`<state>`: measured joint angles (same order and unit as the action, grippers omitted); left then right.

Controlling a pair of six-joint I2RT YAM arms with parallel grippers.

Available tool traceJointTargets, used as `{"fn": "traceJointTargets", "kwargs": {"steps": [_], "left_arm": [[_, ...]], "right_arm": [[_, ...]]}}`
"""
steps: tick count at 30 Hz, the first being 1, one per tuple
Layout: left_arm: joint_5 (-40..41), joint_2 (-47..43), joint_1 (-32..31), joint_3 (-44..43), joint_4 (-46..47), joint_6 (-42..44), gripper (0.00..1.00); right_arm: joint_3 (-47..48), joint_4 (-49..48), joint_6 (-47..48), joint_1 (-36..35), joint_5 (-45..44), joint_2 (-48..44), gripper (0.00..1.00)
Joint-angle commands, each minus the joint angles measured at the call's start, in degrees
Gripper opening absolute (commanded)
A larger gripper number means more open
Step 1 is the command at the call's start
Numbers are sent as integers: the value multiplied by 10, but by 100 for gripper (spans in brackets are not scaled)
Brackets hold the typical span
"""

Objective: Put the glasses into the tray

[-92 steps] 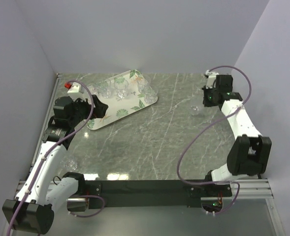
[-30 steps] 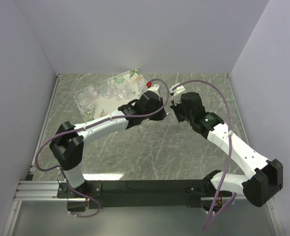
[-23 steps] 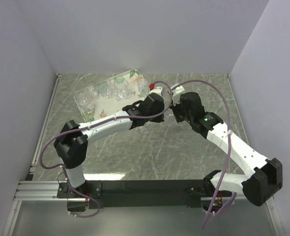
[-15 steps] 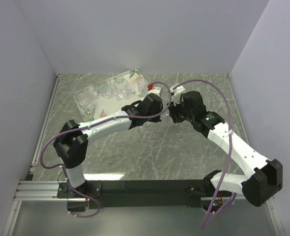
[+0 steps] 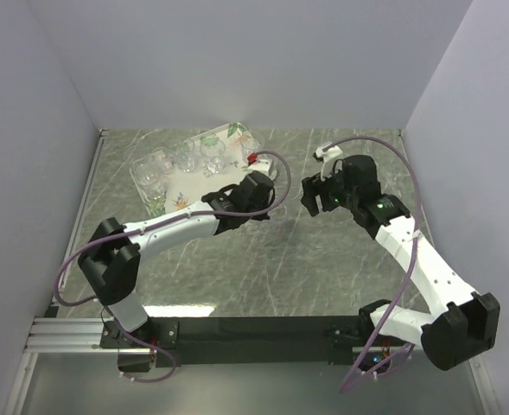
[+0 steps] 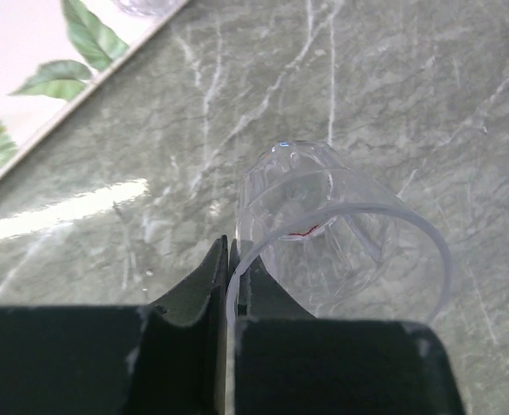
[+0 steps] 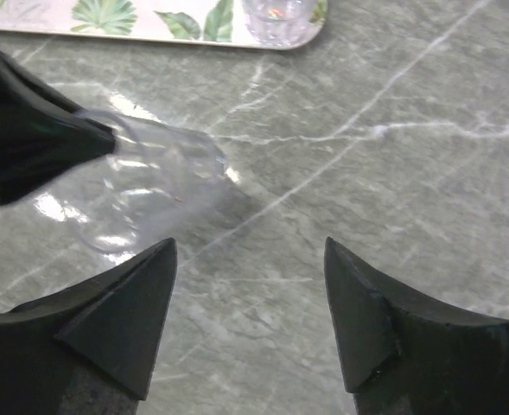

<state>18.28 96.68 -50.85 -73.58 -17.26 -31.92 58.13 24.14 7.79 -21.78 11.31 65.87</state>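
My left gripper (image 6: 228,246) is shut on the rim of one clear glass (image 6: 332,233), which hangs tilted above the marble table. In the right wrist view the same glass (image 7: 150,186) shows at the left, pinched by the left gripper's dark fingers (image 7: 47,147). My right gripper (image 7: 248,246) stands open with nothing between its fingers, just right of that glass; in the top view it (image 5: 310,194) faces the left gripper (image 5: 267,203) mid-table. The leaf-printed tray (image 5: 189,180) lies at the back left with several glasses (image 5: 182,156) standing on it.
The tray's edge (image 6: 21,52) is in the left wrist view's upper left corner. One glass (image 7: 280,17) stands at the tray's near corner (image 7: 47,22). Pale walls close the table at the back and both sides. Purple cables loop over both arms.
The right gripper has opened, let go of the glass and drawn back to the right. The left gripper has closed on the glass's rim and carried it slightly left.
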Motion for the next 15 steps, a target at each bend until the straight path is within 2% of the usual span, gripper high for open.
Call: {"fn": "traceJointTargets", "kwargs": {"steps": [1, 3, 6, 10, 15], "left_arm": [[40, -55, 7, 16, 35, 19, 0], [44, -63, 14, 23, 29, 24, 0], [46, -81, 35, 39, 24, 31, 0], [31, -103, 92, 59, 16, 34, 0], [-7, -120, 163, 69, 0, 29, 0]], "right_arm": [[12, 17, 53, 34, 63, -32, 82], [8, 44, 109, 59, 96, -44, 83], [0, 51, 133, 93, 127, -62, 88], [-35, 39, 141, 121, 155, -79, 89], [-57, 19, 138, 158, 150, -86, 89]]}}
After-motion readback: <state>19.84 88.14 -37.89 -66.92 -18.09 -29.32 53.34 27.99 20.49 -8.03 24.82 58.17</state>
